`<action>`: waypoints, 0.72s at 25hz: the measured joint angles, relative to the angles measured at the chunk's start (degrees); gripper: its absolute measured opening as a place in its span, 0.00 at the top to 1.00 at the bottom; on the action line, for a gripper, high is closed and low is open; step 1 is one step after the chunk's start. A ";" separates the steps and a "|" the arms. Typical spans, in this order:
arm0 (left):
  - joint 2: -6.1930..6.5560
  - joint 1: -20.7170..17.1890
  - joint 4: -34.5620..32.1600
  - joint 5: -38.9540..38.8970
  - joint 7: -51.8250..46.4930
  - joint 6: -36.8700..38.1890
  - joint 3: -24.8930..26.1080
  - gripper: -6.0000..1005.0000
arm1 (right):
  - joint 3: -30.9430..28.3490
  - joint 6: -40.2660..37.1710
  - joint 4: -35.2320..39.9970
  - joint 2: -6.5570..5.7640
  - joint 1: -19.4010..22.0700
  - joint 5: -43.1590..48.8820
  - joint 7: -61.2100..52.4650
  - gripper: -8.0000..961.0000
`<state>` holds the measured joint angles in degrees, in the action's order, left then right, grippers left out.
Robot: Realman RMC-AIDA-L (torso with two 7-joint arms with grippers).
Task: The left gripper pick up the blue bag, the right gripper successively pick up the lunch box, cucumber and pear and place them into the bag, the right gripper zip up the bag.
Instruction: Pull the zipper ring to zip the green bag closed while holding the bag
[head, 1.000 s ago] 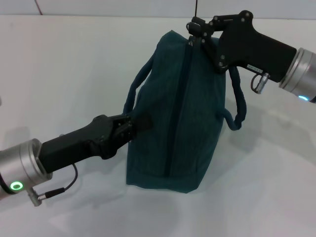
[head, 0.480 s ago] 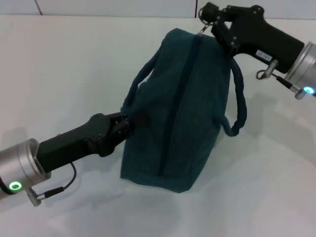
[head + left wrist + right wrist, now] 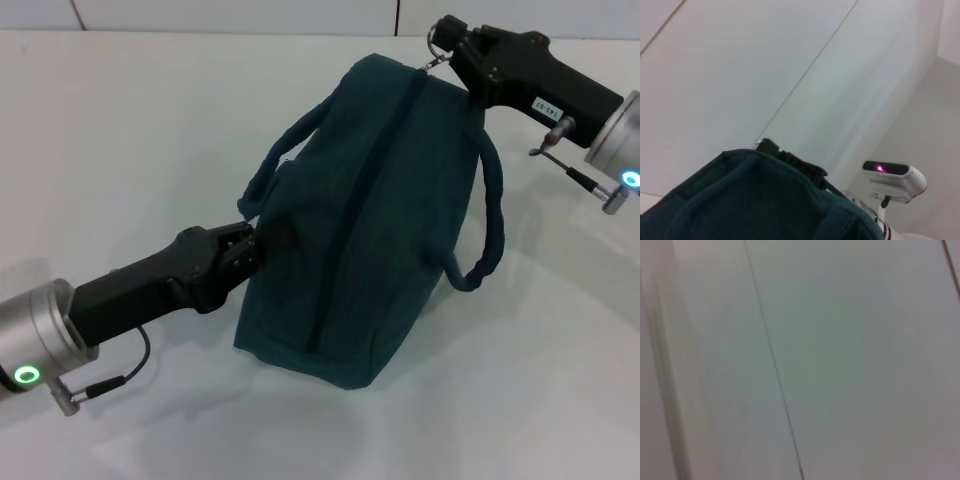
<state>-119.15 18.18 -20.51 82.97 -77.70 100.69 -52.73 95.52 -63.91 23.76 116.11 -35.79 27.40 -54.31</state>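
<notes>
At one o'clock my right fingers [image 3: 440,45] clench the ring pull [image 3: 437,37], now dragged farther out; the bag [image 3: 370,220], zipped, has swung on the counter [image 3: 120,130]. Left fingers [image 3: 262,238] are opening at its side.

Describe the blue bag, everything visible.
The blue bag is dark teal fabric with two loop handles, zipped shut along the top. It sits on the white table, leaning toward the robot's right. The left pincer is opening at its left side near a handle. The right pincer holds the ring zipper pull at the far end. Nothing inside shows.
</notes>
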 joint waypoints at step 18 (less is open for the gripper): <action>-0.20 -0.96 0.12 -0.61 0.06 -0.23 2.00 0.77 | 0.71 0.89 -1.53 0.07 0.28 0.02 0.06 0.94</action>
<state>-119.35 17.22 -20.39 82.36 -77.63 100.47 -50.73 96.24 -63.03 22.23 116.18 -35.51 27.42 -54.25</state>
